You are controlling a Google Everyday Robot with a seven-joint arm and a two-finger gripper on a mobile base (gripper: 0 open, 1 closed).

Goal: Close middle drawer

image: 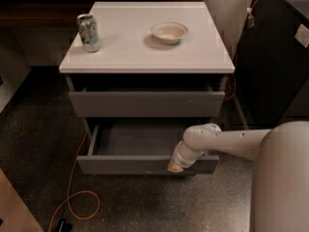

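The middle drawer (130, 164) is a wide, plain grey, handle-less drawer. It stands pulled out low on the cabinet, and its shallow grey box interior (135, 139) shows. My gripper (175, 167) is at the end of the white arm that reaches in from the right. It rests against the outer face of the drawer's front, right of centre. Above the drawer is the taller grey drawer front (145, 104) with a small white speck.
The white cabinet top (145, 52) holds a drink can (89, 32) at the left and a shallow bowl (169, 32). An orange cable (72, 197) loops on the speckled floor at the front left. A black unit (275, 66) stands to the right, and my white body (282, 187) fills the lower right.
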